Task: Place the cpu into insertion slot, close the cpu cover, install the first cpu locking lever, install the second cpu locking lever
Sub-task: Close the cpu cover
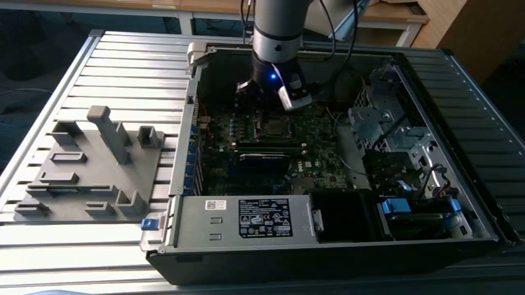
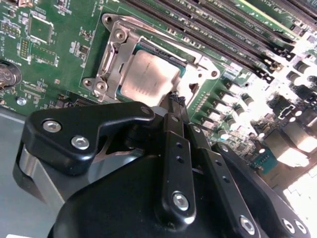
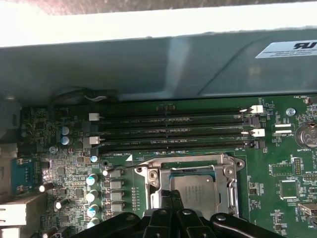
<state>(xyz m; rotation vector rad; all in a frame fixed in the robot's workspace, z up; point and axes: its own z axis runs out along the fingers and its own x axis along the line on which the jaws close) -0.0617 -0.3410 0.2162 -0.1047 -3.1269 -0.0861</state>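
Observation:
The cpu lies flat in the insertion slot on the green motherboard. Its dull silver face shows through the cut-out of the cpu cover. The cover lies down flat over it. A thin lever rod runs along one edge of the socket. My gripper hangs just above the socket's edge. Its black fingers are pressed together, with nothing seen between them. The fingertips reach the rim of the cover and hide that edge.
Long black memory slots run beside the socket. The case wall rises behind them. The power supply and a drive cage sit in the case. A grey fixture plate lies on the table at the exterior view's left.

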